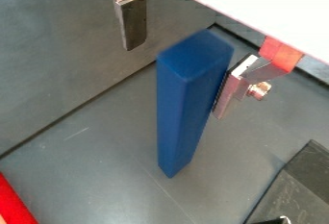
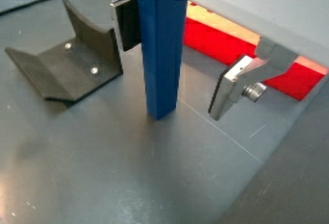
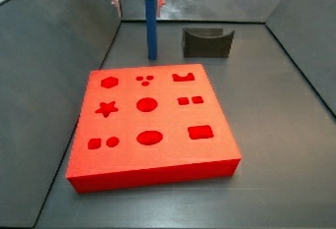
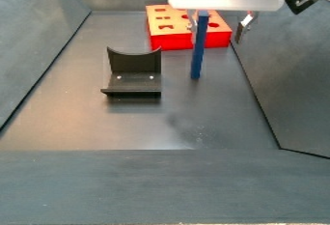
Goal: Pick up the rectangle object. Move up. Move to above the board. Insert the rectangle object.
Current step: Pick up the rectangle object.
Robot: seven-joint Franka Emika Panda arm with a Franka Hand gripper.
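The rectangle object (image 1: 180, 103) is a long blue bar standing upright on the dark floor, seen in both wrist views (image 2: 160, 55) and both side views (image 3: 151, 31) (image 4: 199, 45). My gripper (image 1: 180, 72) (image 2: 178, 72) is down around its upper part and open, a silver finger on each side. One finger (image 2: 127, 31) is close against the bar and the other finger (image 2: 229, 91) stands clearly apart. The board (image 3: 171, 120) is a flat red block with shaped holes, lying beyond the bar (image 4: 161, 38) (image 2: 213, 45).
The dark fixture (image 3: 205, 42) (image 4: 129, 74) stands on the floor beside the bar, opposite the board's side (image 2: 71, 60). Grey walls enclose the floor (image 3: 296, 125) on all sides.
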